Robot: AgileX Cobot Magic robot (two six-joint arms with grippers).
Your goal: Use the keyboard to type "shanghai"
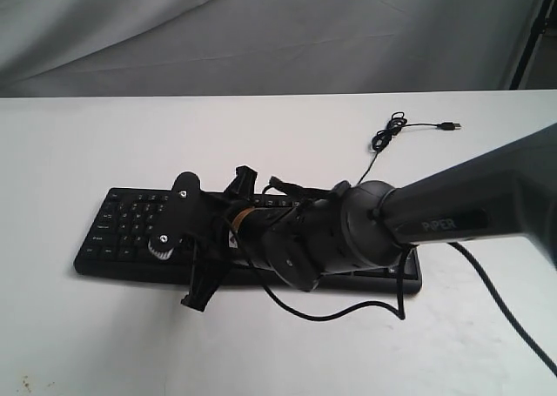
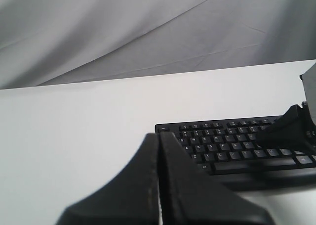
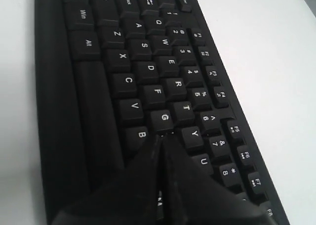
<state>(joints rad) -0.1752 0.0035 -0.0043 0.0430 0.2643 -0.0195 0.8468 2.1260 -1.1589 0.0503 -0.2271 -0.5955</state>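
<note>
The black keyboard lies on the white table, with its middle covered by my right arm. In the right wrist view the keyboard runs from top to bottom of the frame. My right gripper is shut, empty, tips down just past the G key, between B and Y. The key under the tips is hidden. From the exterior this gripper hangs over the keyboard's left half. My left gripper is shut and empty, off the keyboard's Esc end over bare table. The right gripper shows there above the keys.
The keyboard's thin cable lies coiled behind it, with the plug loose on the white table. An arm cable loops in front of the keyboard. A grey cloth backdrop hangs behind the table's far edge.
</note>
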